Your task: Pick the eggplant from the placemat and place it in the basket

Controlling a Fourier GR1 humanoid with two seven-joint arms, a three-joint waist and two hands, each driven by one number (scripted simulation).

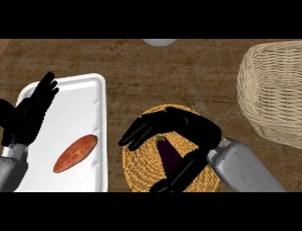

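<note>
Wicker basket stands at the far right of the counter, tall-sided, pale, its weave open; of its inside I see only woven wall and no contents, and its right part runs out of view. White tray lies at the left, rectangular with rounded corners, and in it rests one orange-red sweet potato, set aslant on the tray's near half. Between tray and basket sits the round woven placemat, golden yellow, flat on the brown counter and well apart from the basket.

On that placemat lies the eggplant, so it is not yet in the basket. It is slim, long and dark purple, almost black, with a small green stem at its far end, and it lies roughly lengthwise away from me.

My right hand arches over the eggplant, fingers curled down on its left side and thumb reaching along its near right side, bracketing it; I cannot tell whether fingers actually touch it, so I would not call it grasped.

My left hand rests open at the left edge, fingers straight and pointing up, overlapping the tray's left rim.

A pale round object shows at the top edge, mostly cut off.
</note>
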